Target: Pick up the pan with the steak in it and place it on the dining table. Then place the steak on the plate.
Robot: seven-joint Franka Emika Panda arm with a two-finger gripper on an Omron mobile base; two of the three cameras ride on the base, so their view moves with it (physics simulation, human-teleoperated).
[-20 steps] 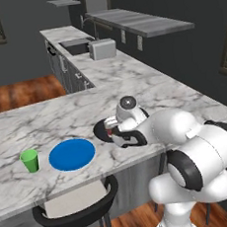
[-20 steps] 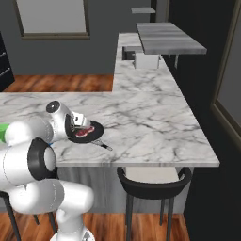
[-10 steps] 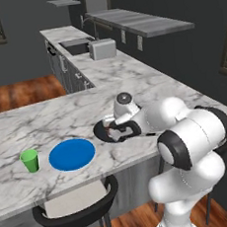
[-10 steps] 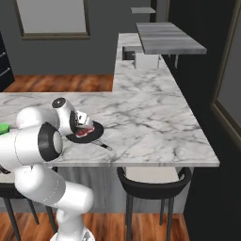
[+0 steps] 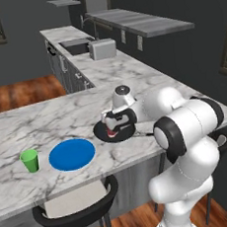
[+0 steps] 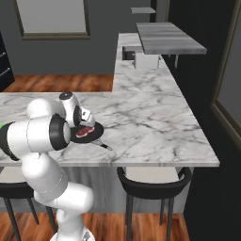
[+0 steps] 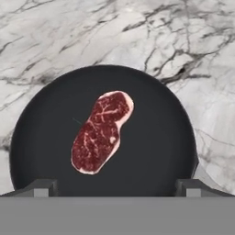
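While the pan [image 7: 151, 137] rests on the marble surface [image 5: 66, 115], the steak [image 7: 101, 131] is seen lying flat near its middle, touched by nothing. The end effector [image 7: 114, 186] is held directly above the pan with its jaws spread wide and nothing between them. The blue plate [image 5: 71, 154] is set just beside the pan, with a green cup [image 5: 29, 160] beyond it.

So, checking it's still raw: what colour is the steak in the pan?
Deep red with pinkish-white marbling and fat edge; the steak shows best in the hand view.
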